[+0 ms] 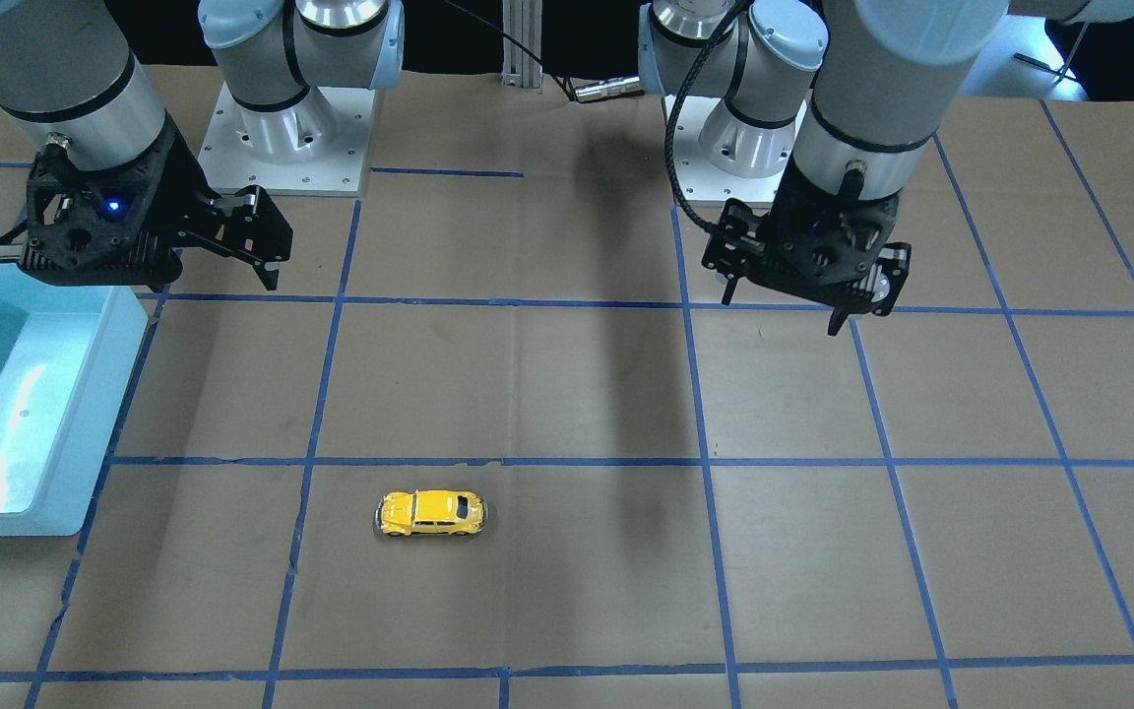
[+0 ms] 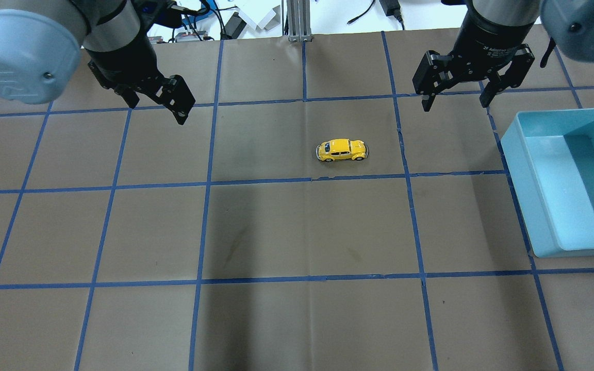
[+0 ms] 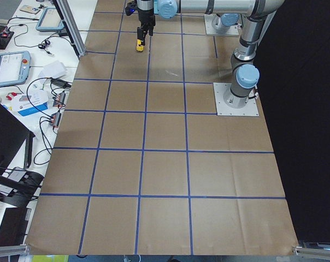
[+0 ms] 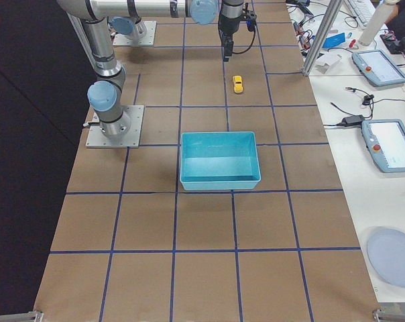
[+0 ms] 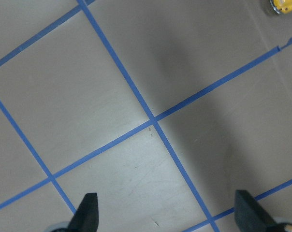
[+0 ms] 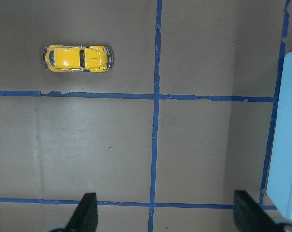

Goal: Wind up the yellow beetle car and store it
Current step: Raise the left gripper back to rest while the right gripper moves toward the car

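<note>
The yellow beetle car stands on its wheels on the brown table, in the middle and on the far side from the robot. It also shows in the front view, the right wrist view and at the top corner of the left wrist view. My left gripper hangs open and empty above the table, well to the car's left. My right gripper hangs open and empty, to the right of the car and beyond it. Neither gripper touches the car.
A light blue open bin stands at the right side of the table, below and beside my right gripper; its edge shows in the right wrist view. Blue tape lines form a grid on the brown paper.
</note>
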{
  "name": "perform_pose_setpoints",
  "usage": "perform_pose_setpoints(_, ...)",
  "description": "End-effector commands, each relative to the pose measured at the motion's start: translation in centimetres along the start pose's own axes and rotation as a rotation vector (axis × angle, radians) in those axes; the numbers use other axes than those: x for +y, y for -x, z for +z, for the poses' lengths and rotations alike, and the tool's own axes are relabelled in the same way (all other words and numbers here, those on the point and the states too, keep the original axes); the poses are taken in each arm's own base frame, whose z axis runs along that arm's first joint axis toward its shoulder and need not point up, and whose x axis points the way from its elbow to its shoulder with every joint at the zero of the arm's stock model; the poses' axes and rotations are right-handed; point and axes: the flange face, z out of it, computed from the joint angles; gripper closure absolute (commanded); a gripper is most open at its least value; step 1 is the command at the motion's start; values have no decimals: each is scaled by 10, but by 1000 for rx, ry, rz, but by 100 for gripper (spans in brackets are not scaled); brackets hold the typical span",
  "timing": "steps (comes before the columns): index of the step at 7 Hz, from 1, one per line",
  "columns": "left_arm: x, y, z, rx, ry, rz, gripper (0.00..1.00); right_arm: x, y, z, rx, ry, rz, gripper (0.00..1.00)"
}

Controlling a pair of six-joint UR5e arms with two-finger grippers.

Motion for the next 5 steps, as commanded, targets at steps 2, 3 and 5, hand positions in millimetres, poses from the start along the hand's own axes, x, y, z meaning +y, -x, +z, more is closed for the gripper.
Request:
perform_pose_setpoints(2, 34, 33, -39, -3, -35, -317, 0, -17, 17, 36, 3, 77, -18, 0)
perform_pose_setpoints(3, 29, 34, -34, 17, -40, -372, 0, -21, 50, 56, 7, 107, -79, 0)
perform_pose_setpoints(5, 33, 29, -44, 49, -63, -368, 0, -44, 92, 100, -1, 120, -144, 0)
